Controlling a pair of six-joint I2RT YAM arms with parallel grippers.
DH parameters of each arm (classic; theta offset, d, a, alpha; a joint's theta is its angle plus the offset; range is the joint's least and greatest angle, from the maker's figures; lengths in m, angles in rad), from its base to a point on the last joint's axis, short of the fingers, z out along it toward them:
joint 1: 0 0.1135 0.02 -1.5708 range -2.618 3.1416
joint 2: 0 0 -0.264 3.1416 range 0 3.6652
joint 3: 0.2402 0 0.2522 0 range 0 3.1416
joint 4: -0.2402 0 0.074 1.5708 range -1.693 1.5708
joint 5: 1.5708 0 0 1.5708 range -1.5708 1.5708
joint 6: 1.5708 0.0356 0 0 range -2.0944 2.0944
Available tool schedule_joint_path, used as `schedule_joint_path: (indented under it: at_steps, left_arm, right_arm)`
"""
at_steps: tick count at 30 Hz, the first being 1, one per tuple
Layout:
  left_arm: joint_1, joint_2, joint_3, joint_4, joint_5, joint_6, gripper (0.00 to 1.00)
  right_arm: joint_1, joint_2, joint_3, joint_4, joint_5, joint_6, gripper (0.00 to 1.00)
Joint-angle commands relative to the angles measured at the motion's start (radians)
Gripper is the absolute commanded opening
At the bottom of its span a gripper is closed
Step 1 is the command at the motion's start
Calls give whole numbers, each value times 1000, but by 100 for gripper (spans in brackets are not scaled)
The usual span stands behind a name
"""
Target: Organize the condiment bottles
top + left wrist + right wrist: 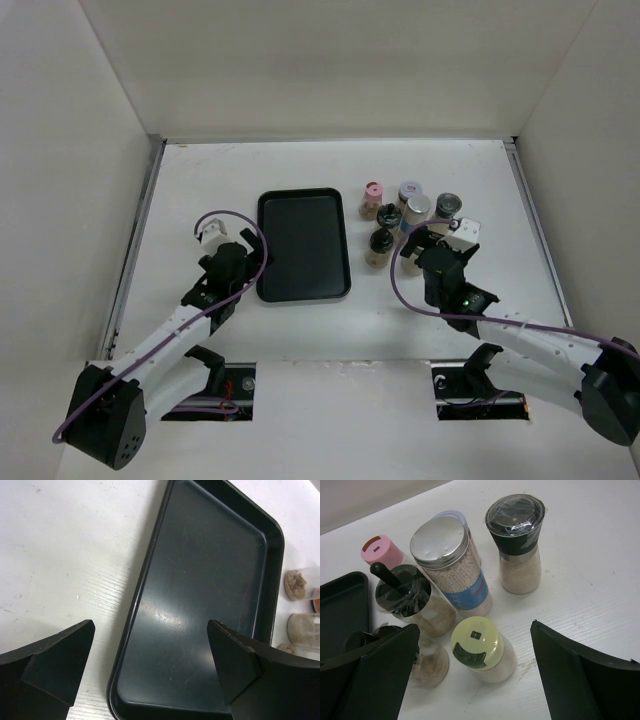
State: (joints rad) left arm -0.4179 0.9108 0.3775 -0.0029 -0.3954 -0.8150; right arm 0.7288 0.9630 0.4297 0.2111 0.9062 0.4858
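Several condiment bottles stand in a cluster right of the black tray. In the right wrist view I see a cream-capped jar, a tall silver-lidded bottle with a blue band, a black-topped grinder, a pink-capped jar, a black-lidded jar and another jar partly behind my left finger. My right gripper is open, hovering with the cream-capped jar between its fingers, not touching it. My left gripper is open and empty above the tray's near left edge.
White walls enclose the table on three sides. Jar bottoms show beyond the tray's right rim in the left wrist view. In the top view my right gripper hides the cream-capped jar, and my left gripper is beside the tray.
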Motion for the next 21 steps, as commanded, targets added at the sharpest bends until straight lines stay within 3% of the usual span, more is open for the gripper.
schedule_joint_path:
  at_steps: [1, 10, 11, 13, 14, 15, 17, 18, 21]
  left_arm:
    - [-2, 0, 29, 53, -14, 25, 100]
    - [-17, 23, -40, 179, -28, 25, 100]
    - [-17, 23, -46, 193, -33, 30, 100]
    - [-11, 13, -54, 211, -57, 46, 100]
    - [-8, 5, -58, 218, -80, 56, 100]
    - [-5, -6, -64, 221, -107, 60, 100]
    - [-8, -21, -81, 244, -144, 60, 100]
    - [-12, -23, -89, 265, -148, 62, 100]
    - [-18, -26, -118, 340, -132, 59, 100]
  right_arm:
    - [19, 0, 1, 54, 0, -1, 100]
    - [34, -61, -8, 19, -44, -9, 100]
    - [34, -75, -5, -1, -53, -1, 92]
    - [34, -90, 0, -35, -69, 7, 38]
    - [34, -93, 6, -61, -75, 13, 24]
    - [30, -86, 18, -94, -85, 23, 19]
    - [19, -54, 40, -147, -102, 62, 21]
    - [13, -37, 44, -157, -104, 72, 28]
    - [-9, 26, 60, -157, -125, 66, 72]
